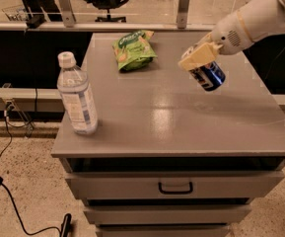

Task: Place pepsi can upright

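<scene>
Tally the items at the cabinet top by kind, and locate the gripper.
Pepsi can: 1, tilted, held by the gripper over the cabinet top, right side
Water bottle: 1
Green snack bag: 1
Total: 3
</scene>
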Controlling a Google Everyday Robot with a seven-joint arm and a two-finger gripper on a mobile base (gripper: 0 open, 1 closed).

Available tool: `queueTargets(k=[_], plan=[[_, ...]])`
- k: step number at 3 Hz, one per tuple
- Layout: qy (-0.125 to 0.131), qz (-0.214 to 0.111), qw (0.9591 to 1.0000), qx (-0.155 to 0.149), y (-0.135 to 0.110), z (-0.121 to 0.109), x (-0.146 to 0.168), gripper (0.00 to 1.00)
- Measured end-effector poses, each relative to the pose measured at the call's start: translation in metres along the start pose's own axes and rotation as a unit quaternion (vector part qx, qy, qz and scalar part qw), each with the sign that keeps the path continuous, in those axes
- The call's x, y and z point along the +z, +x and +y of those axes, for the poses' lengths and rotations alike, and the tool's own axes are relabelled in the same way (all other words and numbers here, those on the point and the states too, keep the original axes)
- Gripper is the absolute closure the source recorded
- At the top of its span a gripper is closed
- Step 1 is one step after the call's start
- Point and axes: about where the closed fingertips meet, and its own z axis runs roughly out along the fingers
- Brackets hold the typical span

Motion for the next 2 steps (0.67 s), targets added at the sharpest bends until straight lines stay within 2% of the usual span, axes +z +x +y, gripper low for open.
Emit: queueTargets(k=[1, 2], plan=[[-0.028, -0.110, 0.9935, 0.011, -0.0030, 0.0003, -0.0134, 1.00], [-0.047, -0.204, 0.9777, 0.010, -0.0028, 0.0017, -0.0234, 1.00]])
